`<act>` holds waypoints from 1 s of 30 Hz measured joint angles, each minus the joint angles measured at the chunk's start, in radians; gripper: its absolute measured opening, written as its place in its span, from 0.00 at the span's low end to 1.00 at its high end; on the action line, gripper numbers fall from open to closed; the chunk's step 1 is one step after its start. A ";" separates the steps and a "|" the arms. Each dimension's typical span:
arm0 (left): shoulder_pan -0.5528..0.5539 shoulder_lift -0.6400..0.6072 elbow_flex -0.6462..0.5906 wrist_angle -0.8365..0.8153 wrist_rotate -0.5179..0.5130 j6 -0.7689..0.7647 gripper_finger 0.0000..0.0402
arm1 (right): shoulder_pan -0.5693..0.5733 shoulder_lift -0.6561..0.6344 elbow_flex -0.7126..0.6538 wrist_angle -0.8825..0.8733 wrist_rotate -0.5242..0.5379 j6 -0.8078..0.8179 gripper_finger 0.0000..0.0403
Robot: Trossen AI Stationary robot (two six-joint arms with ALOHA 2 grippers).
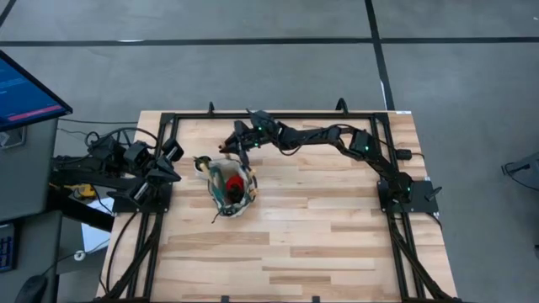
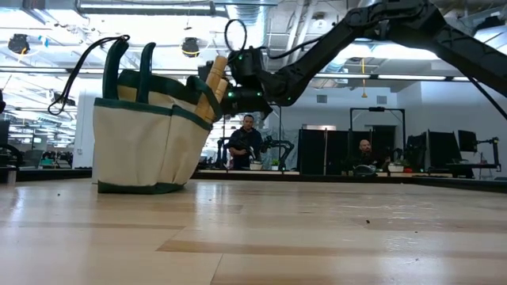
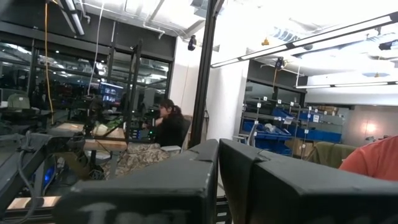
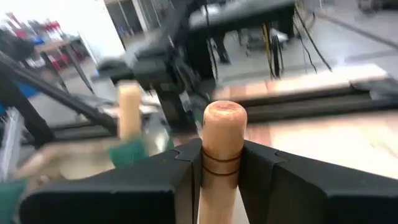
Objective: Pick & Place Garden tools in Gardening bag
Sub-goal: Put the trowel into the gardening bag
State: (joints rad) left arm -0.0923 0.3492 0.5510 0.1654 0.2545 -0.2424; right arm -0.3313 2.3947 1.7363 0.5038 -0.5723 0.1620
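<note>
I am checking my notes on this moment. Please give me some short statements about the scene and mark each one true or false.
1. The right gripper is shut on a wooden handle. True.
2. The gardening bag lies flat on its side. False: it stands upright, leaning a little.
3. The left gripper is over the bag. False: it waits near the table's left edge.
4. Something red shows inside the bag. True.
5. The bag is beige with dark green trim. True.

Monitor (image 1: 25, 88) beside table (image 1: 337, 244); people (image 2: 247, 142) beyond.
</note>
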 joint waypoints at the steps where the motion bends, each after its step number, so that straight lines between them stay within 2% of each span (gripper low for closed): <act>1: 0.000 0.000 0.000 0.000 0.000 0.000 0.01 | 0.001 0.000 0.000 -0.021 0.005 -0.016 0.15; 14: 0.000 0.000 0.000 0.000 0.000 0.000 0.01 | 0.027 0.000 -0.003 -0.034 0.001 -0.114 0.15; 20: 0.000 0.000 0.000 0.000 0.001 -0.001 0.01 | 0.025 -0.005 -0.002 -0.079 0.054 -0.128 0.15; 30: 0.000 0.000 0.000 0.000 0.001 -0.001 0.01 | 0.022 -0.009 -0.004 0.001 0.103 -0.112 0.15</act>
State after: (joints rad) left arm -0.0924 0.3492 0.5510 0.1656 0.2550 -0.2432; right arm -0.3095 2.3856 1.7321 0.5046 -0.4694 0.0505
